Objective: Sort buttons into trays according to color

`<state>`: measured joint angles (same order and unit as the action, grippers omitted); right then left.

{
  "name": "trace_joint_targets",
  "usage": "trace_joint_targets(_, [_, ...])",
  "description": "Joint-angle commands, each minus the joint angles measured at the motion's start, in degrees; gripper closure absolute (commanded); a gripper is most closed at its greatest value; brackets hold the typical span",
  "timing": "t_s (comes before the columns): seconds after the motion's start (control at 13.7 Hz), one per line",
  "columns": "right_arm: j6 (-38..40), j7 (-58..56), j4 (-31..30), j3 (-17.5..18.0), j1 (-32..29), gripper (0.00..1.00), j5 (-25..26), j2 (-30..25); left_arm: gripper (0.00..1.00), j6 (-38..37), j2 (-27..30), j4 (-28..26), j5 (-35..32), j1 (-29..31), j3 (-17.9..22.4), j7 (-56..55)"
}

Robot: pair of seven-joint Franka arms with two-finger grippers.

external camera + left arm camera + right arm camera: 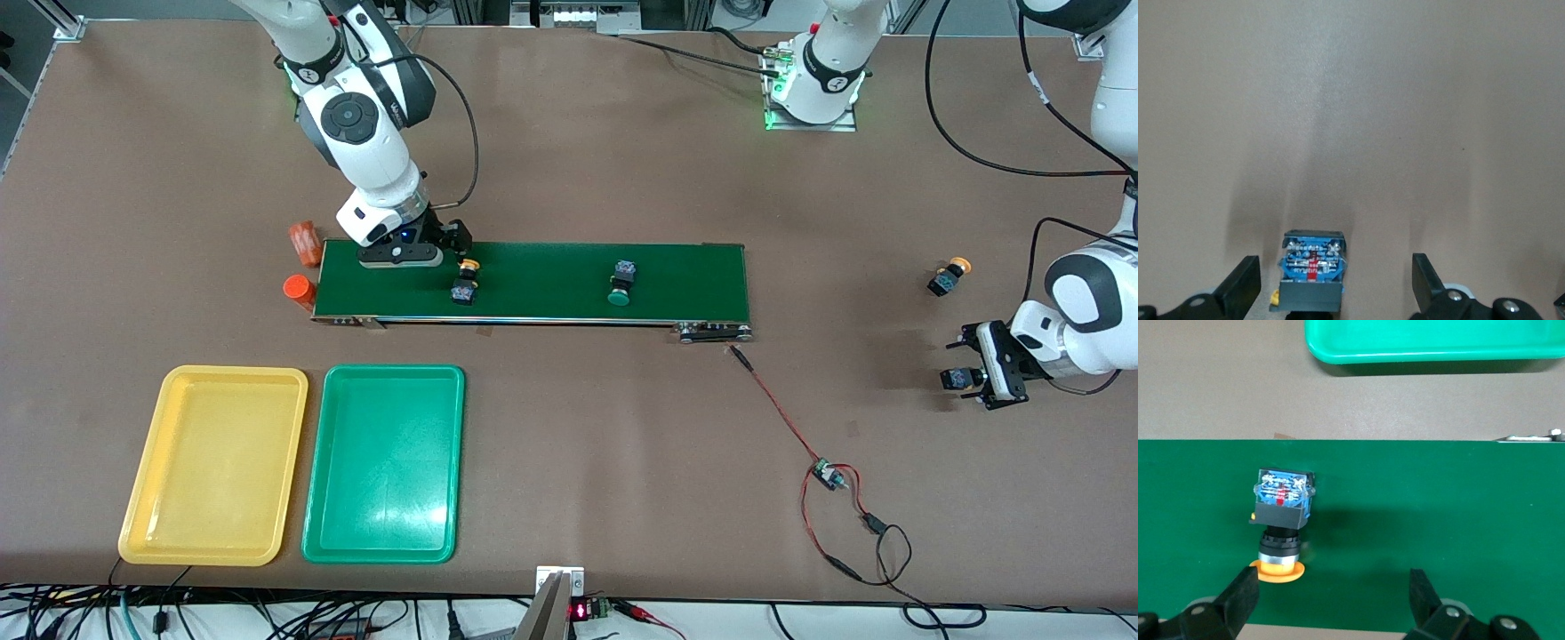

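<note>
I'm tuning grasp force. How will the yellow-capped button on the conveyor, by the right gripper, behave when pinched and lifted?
The yellow-capped button looks rigid, so it likely won't deform. Lying on its side on the conveyor belt, its round cap may let it pivot or roll if nudged. It is probably light. The open right gripper should close on the flat black body; exposed terminals look delicate.

no legible text, orange cylinders' [305, 242] white print unreadable

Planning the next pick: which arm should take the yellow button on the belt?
Right: its open pincer hangs over the conveyor belt beside that yellow button. The left pincer is open at another button off the belt.
</note>
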<state>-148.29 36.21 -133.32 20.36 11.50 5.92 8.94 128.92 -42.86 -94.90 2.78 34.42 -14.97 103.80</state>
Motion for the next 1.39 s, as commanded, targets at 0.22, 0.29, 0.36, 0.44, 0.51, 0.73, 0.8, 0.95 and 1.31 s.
trace_joint_targets(0.22, [-0.86,0.62,0.34,-0.23,-0.42,0.00,1.28,0.55,0.36,-0.07,-1.17,1.30,0.30,1.09,-0.68,4.65])
trace_joint_targets(0.29, [-0.86,0.53,0.69,-0.49,-0.59,0.00,1.63,0.90,0.55,0.71,-1.17,1.30,1.08,1.09,-0.59,4.65])
trace_joint_targets(0.36, [-0.86,0.53,1.13,-1.28,-0.60,0.00,2.59,1.25,0.71,0.81,-1.17,1.21,2.05,1.18,-0.68,4.74])
trace_joint_targets(0.44, [-1.38,0.53,1.22,-1.63,-0.51,0.00,3.47,1.86,0.82,0.81,-1.17,1.21,2.32,1.44,-0.59,4.91])
trace_joint_targets(0.51, [-2.34,0.53,1.22,-1.81,-0.51,0.00,3.83,2.48,0.91,0.81,-1.17,1.21,2.41,1.44,-0.59,4.92])
trace_joint_targets(0.73, [-3.06,0.70,1.22,-2.08,-0.51,0.00,3.83,3.10,0.98,0.55,-0.12,0.69,2.76,1.26,-0.77,2.99])
trace_joint_targets(0.8, [-3.14,0.70,1.22,-2.08,-0.42,0.00,3.83,3.45,0.98,0.37,0.41,0.60,2.76,1.26,-0.85,0.72])
trace_joint_targets(0.95, [-3.23,0.70,1.31,-2.08,-0.42,0.00,3.74,3.80,1.00,-0.15,2.33,-0.54,2.67,1.18,-1.38,-4.64])
trace_joint_targets(1.31, [-4.37,0.70,1.39,-2.77,-0.42,0.02,3.83,5.12,1.00,-0.86,10.42,-6.17,2.41,-0.57,-2.26,-15.01])
